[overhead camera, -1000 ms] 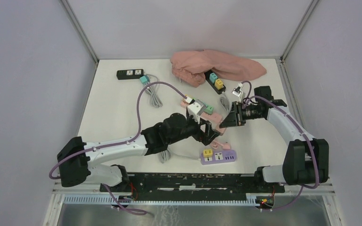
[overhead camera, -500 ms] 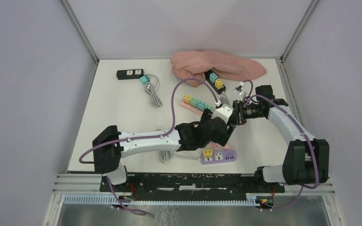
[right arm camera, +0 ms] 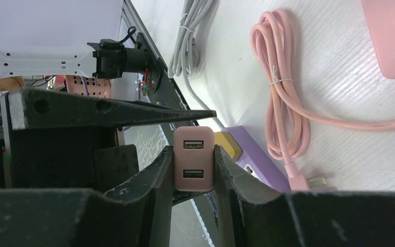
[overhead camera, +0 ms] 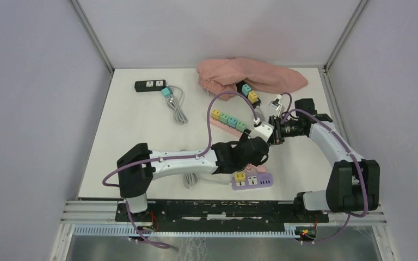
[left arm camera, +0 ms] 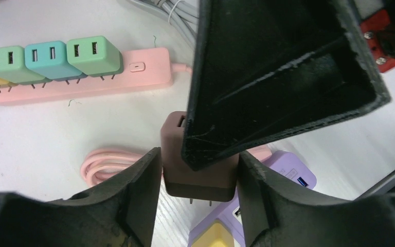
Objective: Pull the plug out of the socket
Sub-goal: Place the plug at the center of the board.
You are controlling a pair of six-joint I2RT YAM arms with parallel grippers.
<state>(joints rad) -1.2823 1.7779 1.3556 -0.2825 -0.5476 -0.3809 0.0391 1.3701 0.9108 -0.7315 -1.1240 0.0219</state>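
Note:
A dusty-pink USB plug (right arm camera: 193, 159) hangs in the air with my right gripper (right arm camera: 194, 154) shut on its two sides. In the left wrist view the same plug (left arm camera: 198, 177) sits between my left gripper's (left arm camera: 199, 159) fingers, which are closing in on its other two sides. Its bare prongs (left arm camera: 208, 202) point down, free of any socket. One right finger (left arm camera: 267, 77) covers the plug's top. Just below lies the purple socket strip (left arm camera: 288, 172) (overhead camera: 252, 179). Both grippers meet above the table's middle (overhead camera: 266, 140), where the plug itself is hidden.
A pink socket strip (overhead camera: 226, 126) carries several coloured plugs (left arm camera: 51, 59). A coiled pink cable (right arm camera: 283, 87) lies by the purple strip. A pink cloth (overhead camera: 250, 73), two black strips (overhead camera: 149, 85) (overhead camera: 249, 93) and grey cable (overhead camera: 178, 109) lie further back.
My left arm came down a little beside the right gripper, and its jaws closed in around the plug held there. The right arm stayed put.

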